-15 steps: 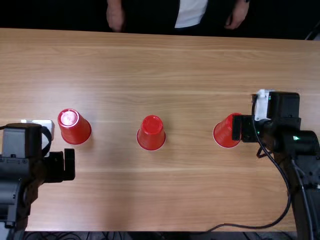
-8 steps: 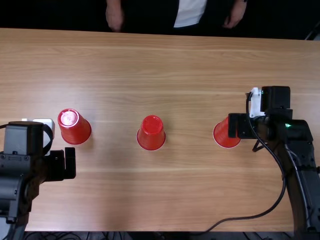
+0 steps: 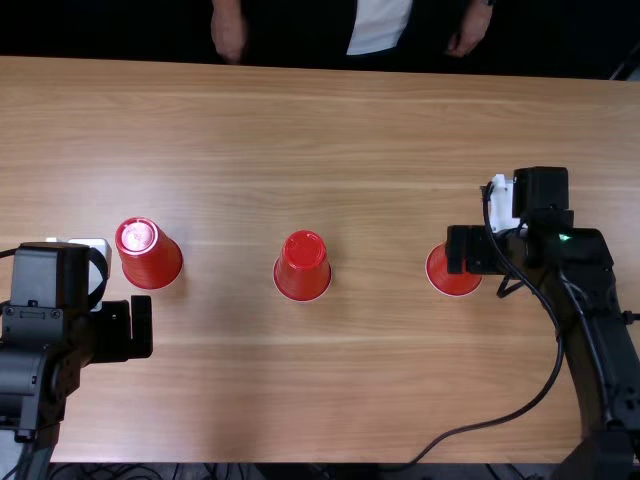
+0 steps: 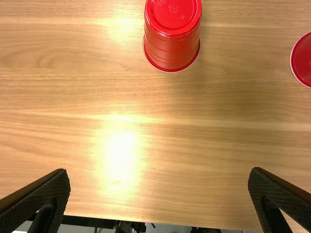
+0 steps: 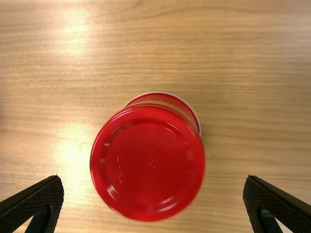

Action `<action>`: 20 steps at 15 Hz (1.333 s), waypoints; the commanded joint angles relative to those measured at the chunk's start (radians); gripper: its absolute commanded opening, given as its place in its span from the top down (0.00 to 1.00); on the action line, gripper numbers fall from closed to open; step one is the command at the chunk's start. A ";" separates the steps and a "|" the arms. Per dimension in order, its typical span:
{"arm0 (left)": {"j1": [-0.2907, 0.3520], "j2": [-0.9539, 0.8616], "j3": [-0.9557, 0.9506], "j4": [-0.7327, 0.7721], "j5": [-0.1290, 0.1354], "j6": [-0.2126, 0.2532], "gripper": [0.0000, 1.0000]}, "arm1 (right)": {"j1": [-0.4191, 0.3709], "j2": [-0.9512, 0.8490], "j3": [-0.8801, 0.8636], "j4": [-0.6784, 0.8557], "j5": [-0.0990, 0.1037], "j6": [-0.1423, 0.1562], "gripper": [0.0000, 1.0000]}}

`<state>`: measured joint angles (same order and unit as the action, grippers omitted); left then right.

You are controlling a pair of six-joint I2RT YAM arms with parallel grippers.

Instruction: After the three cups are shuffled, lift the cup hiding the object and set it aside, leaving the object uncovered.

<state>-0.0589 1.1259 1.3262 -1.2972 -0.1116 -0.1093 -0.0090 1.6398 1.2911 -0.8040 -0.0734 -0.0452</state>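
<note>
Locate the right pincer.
In the top view, the right pincer hangs open over the right-hand cup, on the right side of the table, right of the middle cup.

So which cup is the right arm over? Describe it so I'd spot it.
On the wooden table stands a row of three upside-down red cups. Pick the right-end cup. Unlike the middle cup and left cup, it sits under the right gripper.
</note>
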 commanded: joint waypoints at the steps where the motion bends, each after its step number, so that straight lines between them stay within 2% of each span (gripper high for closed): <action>1: -0.004 0.005 -0.013 -0.001 0.003 -0.012 0.00 | -0.005 0.022 0.024 0.002 -0.028 0.008 0.00; 10: -0.002 0.006 -0.015 -0.001 0.003 -0.012 0.00 | 0.014 0.123 0.024 0.105 -0.026 0.010 0.01; 12: -0.002 0.006 -0.015 -0.001 0.003 -0.012 0.00 | 0.021 0.137 0.017 0.098 -0.026 0.010 0.15; 15: -0.002 0.006 -0.015 -0.001 0.003 -0.012 0.00 | 0.026 0.140 0.016 0.105 -0.022 0.008 0.60; 17: -0.002 0.006 -0.015 -0.001 0.003 -0.012 0.00 | 0.026 0.141 0.016 0.105 -0.020 0.008 0.86; 18: -0.002 0.006 -0.015 -0.001 0.003 -0.012 0.00 | 0.029 0.140 0.016 0.102 -0.020 0.008 0.91; 20: -0.002 0.006 -0.022 -0.001 0.003 -0.010 0.00 | 0.035 0.134 0.022 0.096 -0.020 0.010 0.94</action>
<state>-0.0589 1.1255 1.3235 -1.2964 -0.1116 -0.1093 0.0078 1.7645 1.2919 -0.7086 -0.0898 -0.0433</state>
